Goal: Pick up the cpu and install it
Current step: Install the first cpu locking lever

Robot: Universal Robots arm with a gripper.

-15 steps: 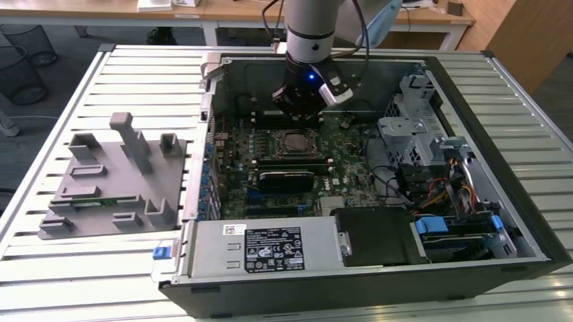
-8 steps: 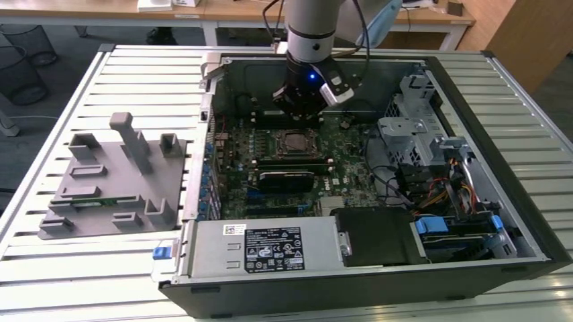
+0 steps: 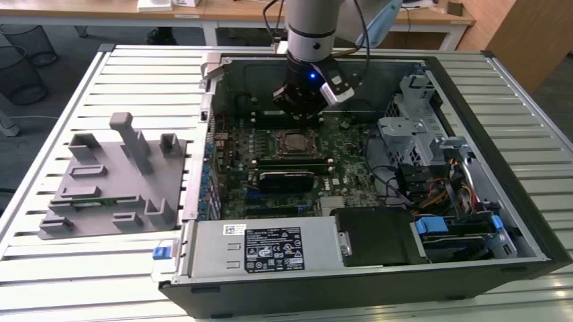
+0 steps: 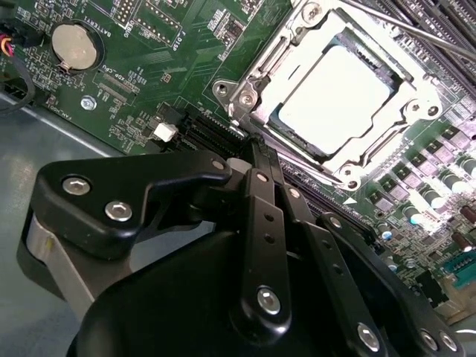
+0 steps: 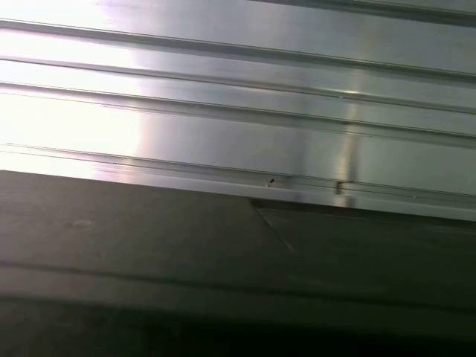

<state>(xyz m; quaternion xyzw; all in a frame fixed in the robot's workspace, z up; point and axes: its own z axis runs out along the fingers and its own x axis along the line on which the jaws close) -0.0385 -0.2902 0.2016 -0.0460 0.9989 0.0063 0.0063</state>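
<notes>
Gripper (image 3: 300,114) hangs inside the open computer case (image 3: 501,221), just above the motherboard (image 3: 345,157) — its fingers are closed. In the second wrist view its black linkage (image 4: 260,245) sits near the socket frame (image 4: 260,67). The cpu (image 4: 335,100) lies seated in that socket, apart from the gripper. Grey tray (image 3: 107,184) rests on the slatted table (image 3: 80,275) — at the exterior view's left, beside the case.
</notes>
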